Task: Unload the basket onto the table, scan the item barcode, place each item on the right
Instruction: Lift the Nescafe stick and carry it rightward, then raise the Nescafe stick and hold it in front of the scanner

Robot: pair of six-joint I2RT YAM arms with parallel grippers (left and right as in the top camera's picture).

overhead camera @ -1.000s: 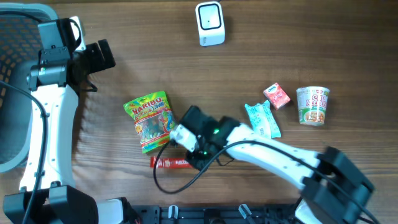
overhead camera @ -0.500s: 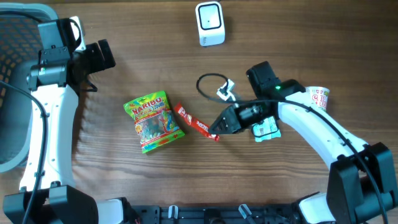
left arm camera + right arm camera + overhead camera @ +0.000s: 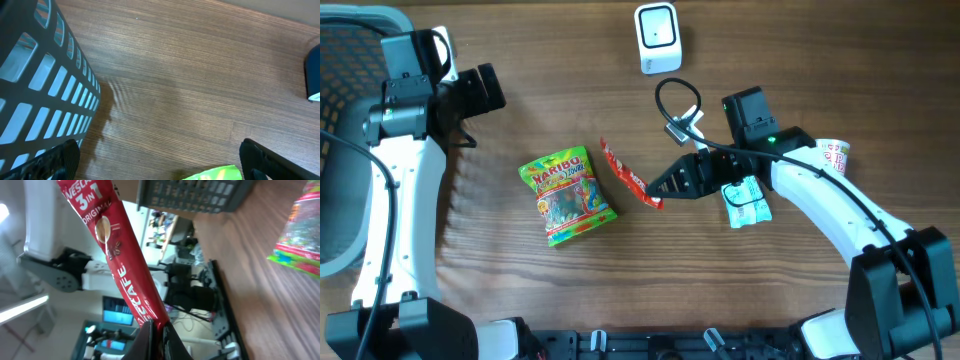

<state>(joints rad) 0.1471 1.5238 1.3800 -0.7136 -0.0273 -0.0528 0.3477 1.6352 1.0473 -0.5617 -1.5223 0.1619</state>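
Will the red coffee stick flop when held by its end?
Probably barely: the red coffee stick juts nearly straight from the right gripper, pinched at one end. Thin, so likely light. Its glossy wrapper might slip.

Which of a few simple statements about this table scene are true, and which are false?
1. The right pincer is shut on a red Nescafe stick. True.
2. The Haribo bag lies on the table. True.
3. The left pincer grips the Haribo bag. False: it is open and holds nothing.
4. The noodle cup sits inside the basket. False: the noodle cup is on the table at the right side, and the basket is at the far left.
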